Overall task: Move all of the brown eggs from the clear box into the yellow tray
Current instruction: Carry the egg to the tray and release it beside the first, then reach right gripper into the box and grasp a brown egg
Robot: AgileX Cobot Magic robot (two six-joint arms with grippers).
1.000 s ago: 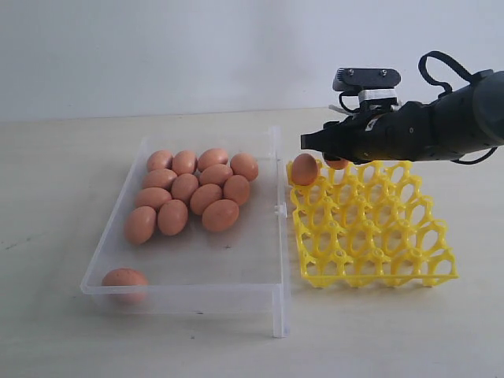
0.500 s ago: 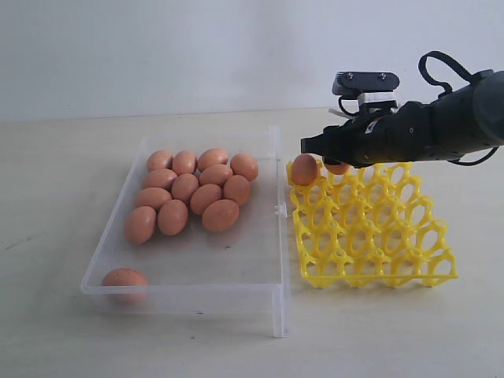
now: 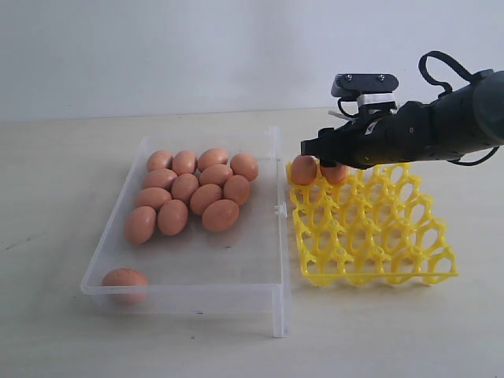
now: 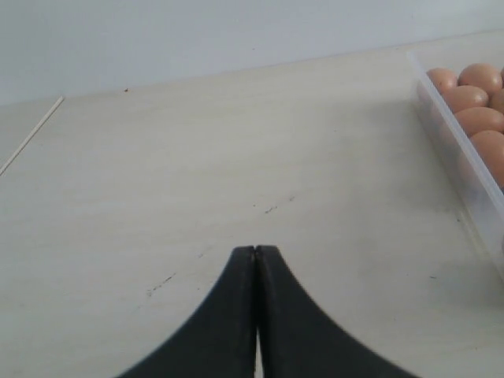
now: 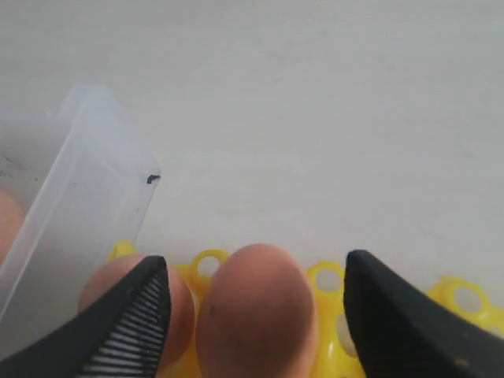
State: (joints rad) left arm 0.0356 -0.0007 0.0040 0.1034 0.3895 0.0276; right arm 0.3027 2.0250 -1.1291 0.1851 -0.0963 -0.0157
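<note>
Several brown eggs lie clustered at the far end of the clear box, and one lone egg rests in its near left corner. Two eggs sit in the far left cups of the yellow tray: one in the corner, one beside it. My right gripper hovers over the second egg, open, with a gap on either side of it. My left gripper is shut and empty over bare table beside the clear box; it does not show in the exterior view.
The clear box and the yellow tray stand side by side, almost touching, on a pale table. The box's tall right wall rises between them. The right arm reaches in over the tray's far edge.
The egg under my right gripper has sunk into its tray cup. The jaws have spread apart and let it go. The left gripper has not moved.
</note>
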